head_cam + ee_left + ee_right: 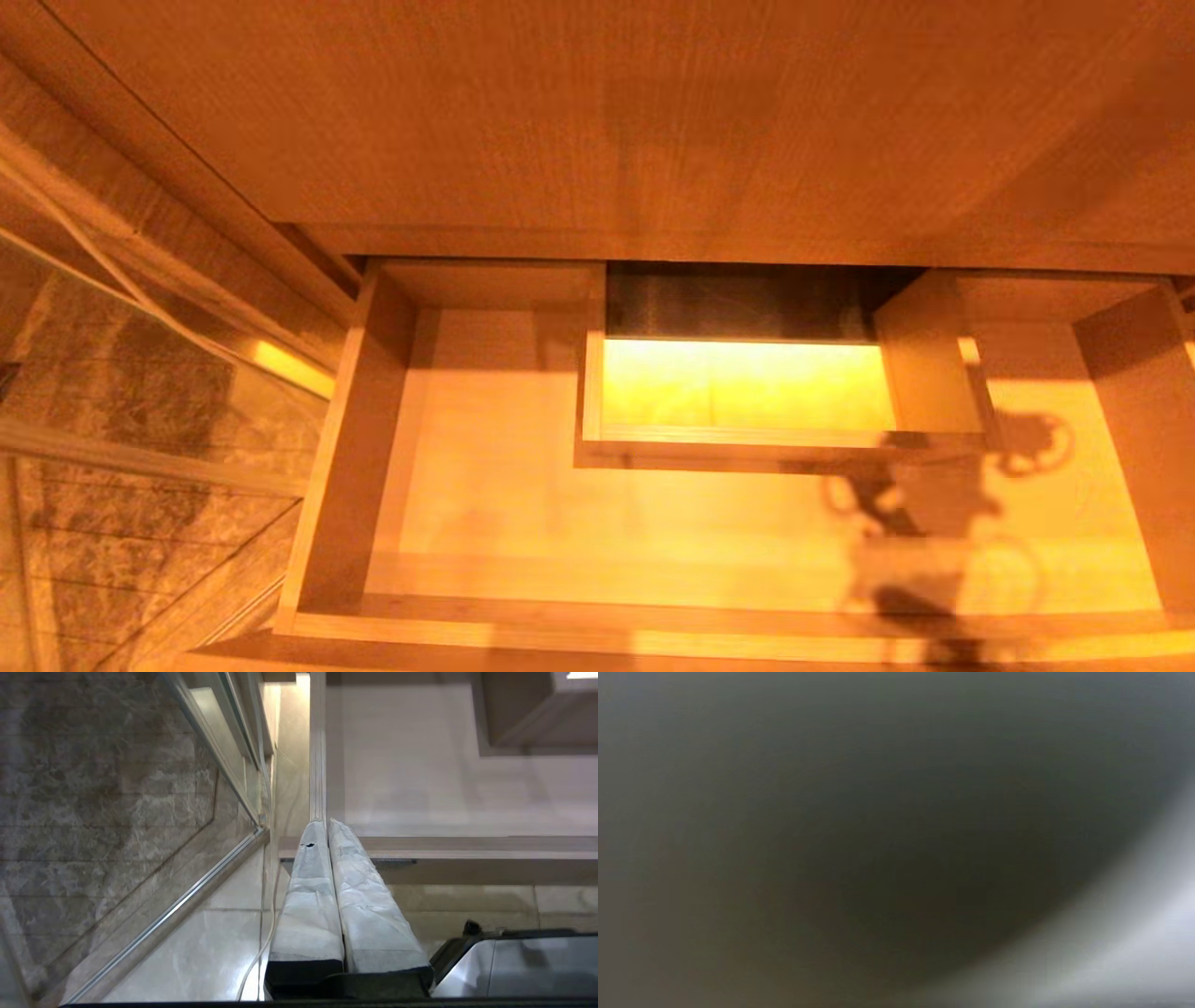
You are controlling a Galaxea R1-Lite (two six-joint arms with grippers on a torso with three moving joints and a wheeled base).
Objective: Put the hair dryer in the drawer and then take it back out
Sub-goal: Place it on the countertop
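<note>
drawer (355, 448) stands open, nothing visible inside; left gripper (327, 826) pressed closed (right claw's state can't be told); lower slowly, clear of the boxed cut-out (597, 392).

My left gripper (327, 826) has two long, flat fingers (306, 914) wrapped in crinkled white covering, one with a small dark nick near its tip. Both rise from a black base block, beside a smooth silvery-grey housing edged in black.

No legible text, label, brand, number or sign appears on any surface in the three views.
</note>
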